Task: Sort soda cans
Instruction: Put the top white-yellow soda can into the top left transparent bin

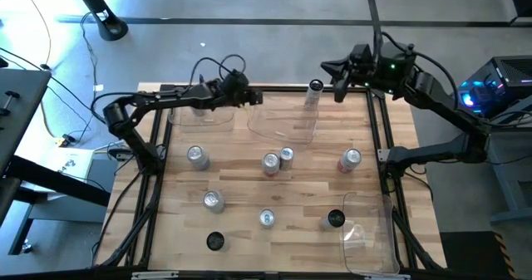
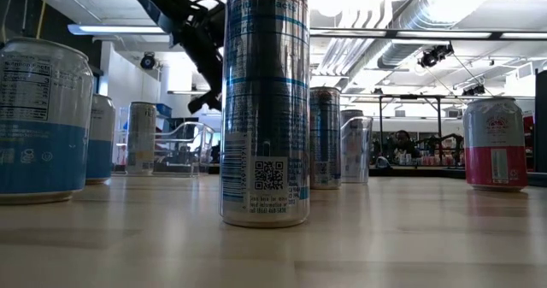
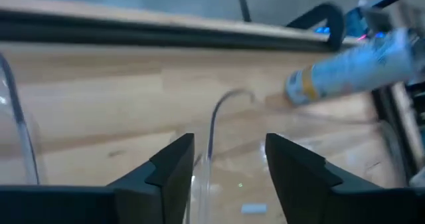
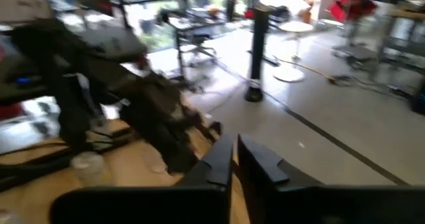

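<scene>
Sorting the soda cans looks to me like it sits between one drop and the next pick: eight of them stand loose across the near and middle of the table, silver ones, one with red and two dark-topped ones towards the near edge, while a ninth, a tall slim can, stands at the far edge just beside the middle clear bin. My left pincer hangs over the far side, between the left clear bin and the middle one, its fingers spread and pinching nothing, with a bin's curved rim showing in the gap. My right pincer waits past the far edge near the slim can, fingers pressed together and empty. My next move, as I judge it, calls for lifting clear of the bin walls, swinging back to a loose can such as the silver one on my left side, and coming down with the fingers astride it. Whether anything lies in the left bin I cannot tell, since my own arm covers it; the third bin at the near right shows only faint edges; and from table height one tall can blocks much of the rows behind
</scene>
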Robot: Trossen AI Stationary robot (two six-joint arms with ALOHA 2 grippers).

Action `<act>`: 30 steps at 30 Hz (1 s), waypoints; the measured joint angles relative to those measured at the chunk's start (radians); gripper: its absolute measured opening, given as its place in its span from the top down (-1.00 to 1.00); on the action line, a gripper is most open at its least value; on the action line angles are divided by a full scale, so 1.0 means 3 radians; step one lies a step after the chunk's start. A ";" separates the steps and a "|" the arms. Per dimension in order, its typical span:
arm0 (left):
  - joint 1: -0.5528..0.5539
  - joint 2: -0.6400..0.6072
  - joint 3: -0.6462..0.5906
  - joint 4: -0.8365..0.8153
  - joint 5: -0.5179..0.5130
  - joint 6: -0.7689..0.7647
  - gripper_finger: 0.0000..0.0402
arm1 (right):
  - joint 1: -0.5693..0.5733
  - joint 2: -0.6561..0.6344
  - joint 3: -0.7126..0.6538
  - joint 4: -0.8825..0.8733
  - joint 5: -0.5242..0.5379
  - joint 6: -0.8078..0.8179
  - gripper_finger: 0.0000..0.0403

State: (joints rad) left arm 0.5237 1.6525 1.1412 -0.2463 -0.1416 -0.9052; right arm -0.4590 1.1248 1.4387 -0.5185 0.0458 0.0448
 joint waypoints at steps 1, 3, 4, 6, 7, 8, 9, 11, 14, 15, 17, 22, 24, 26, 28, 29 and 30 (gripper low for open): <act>0.0043 -0.0038 -0.0001 0.0018 0.0019 0.0010 0.05 | -0.0012 0.0000 0.0000 -0.0039 0.0060 0.0000 0.85; 0.0122 -0.0130 -0.0001 0.0107 0.0054 0.0055 -0.01 | -0.0057 0.0008 0.0000 -0.0114 0.0097 0.0084 0.70; 0.0163 -0.0183 -0.0001 0.0140 0.0074 0.0069 -0.04 | -0.0089 0.0019 0.0000 -0.0148 0.0097 0.0170 0.61; 0.0235 -0.0283 -0.0001 0.0260 0.0156 0.0087 -0.10 | -0.0139 0.0058 0.0000 -0.0225 0.0100 0.0341 0.40; 0.0270 -0.0330 -0.0001 0.0361 0.0230 0.0088 -0.13 | -0.0172 0.0093 0.0000 -0.0284 0.0115 0.0405 0.27; 0.0307 -0.0377 -0.0001 0.0471 0.0326 0.0093 -0.15 | -0.0194 0.0134 0.0000 -0.0344 0.0158 0.0467 0.15; 0.0338 -0.0421 -0.0002 0.0609 0.0442 0.0097 -0.18 | -0.0213 0.0184 0.0000 -0.0416 0.0221 0.0528 0.02; 0.0381 -0.0496 -0.0001 0.0943 0.0718 0.0114 -0.22 | -0.0266 0.0318 0.0000 -0.0592 0.0395 0.0613 -0.23; 0.0418 -0.0596 -0.0001 0.1316 0.1019 0.0022 -0.27 | -0.0359 0.0572 0.0000 -0.0774 0.0766 0.0695 -0.50; 0.0417 -0.0628 -0.0001 0.1389 0.1073 -0.0007 -0.28 | -0.0405 0.0664 0.0000 -0.0809 0.0855 0.0698 -0.55; 0.0414 -0.0683 -0.0001 0.1493 0.1140 -0.0031 -0.29 | -0.0516 0.0875 0.0000 -0.0879 0.0867 0.0707 -0.62; 0.0389 -0.0785 -0.0001 0.1492 0.1218 -0.0030 -0.30 | -0.0802 0.1443 -0.0001 -0.1028 0.0495 0.0813 -0.64; 0.0387 -0.0814 -0.0001 0.1483 0.1285 -0.0031 -0.30 | -0.0893 0.1607 -0.0001 -0.0991 0.0285 0.0812 -0.64; 0.0375 -0.0821 -0.0001 0.1491 0.1345 -0.0030 -0.30 | -0.0942 0.1721 -0.0001 -0.0929 0.0237 0.0748 -0.64; 0.0366 -0.0818 -0.0001 0.1469 0.1354 -0.0030 -0.30 | -0.0964 0.1803 -0.0001 -0.0926 0.0276 0.0706 -0.64; 0.0365 -0.0815 -0.0003 0.1456 0.1354 -0.0030 -0.30 | -0.0964 0.1840 -0.0001 -0.0934 0.0282 0.0698 -0.64; 0.0360 -0.0816 -0.0003 0.1437 0.1354 -0.0031 -0.30 | -0.0960 0.1869 0.0000 -0.0936 0.0271 0.0698 -0.64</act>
State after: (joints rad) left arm 0.6316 1.4076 1.1404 0.1850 0.2646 -0.9146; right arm -0.7471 1.6855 1.4387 -0.7994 0.1273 0.2543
